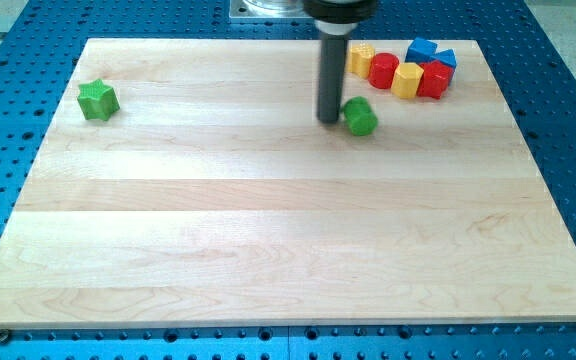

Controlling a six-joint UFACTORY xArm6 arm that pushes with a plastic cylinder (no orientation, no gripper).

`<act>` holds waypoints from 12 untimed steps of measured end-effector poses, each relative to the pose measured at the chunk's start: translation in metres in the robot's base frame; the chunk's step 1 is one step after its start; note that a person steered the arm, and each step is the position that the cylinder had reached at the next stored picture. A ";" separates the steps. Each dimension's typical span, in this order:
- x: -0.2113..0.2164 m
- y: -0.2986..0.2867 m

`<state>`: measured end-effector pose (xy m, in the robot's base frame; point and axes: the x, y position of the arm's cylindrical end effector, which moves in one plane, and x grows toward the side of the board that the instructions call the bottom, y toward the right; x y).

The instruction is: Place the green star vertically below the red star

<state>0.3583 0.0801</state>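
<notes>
Green star [98, 100]: seen at the board's far left, near the upper edge, at nine o'clock from the rod and well apart from it.
My tip [329, 121]: set just beside the green cylinder [360, 116], at its nine o'clock.
Pincer: none is fitted, so no open or closed state can be told.
Cluster at two o'clock from the tip: yellow block [361, 60], red block [383, 71], yellow block [407, 80], red block [434, 78], blue blocks [423, 50], packed together; shapes not clearly made out.
Red star: it cannot be told which red block it is.
Wooden board [288, 240]: laid on a blue perforated table [568, 90].

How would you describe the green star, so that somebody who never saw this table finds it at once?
Start at the wooden board and go to its corner at the view's top left. The green star lies there alone, far from the cluster of red, yellow and blue blocks. The other green block is rounded and sits beside my tip; this one has points.
</notes>
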 end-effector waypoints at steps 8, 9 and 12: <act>0.074 -0.352; 0.051 -0.385; -0.023 -0.271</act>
<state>0.3353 -0.1906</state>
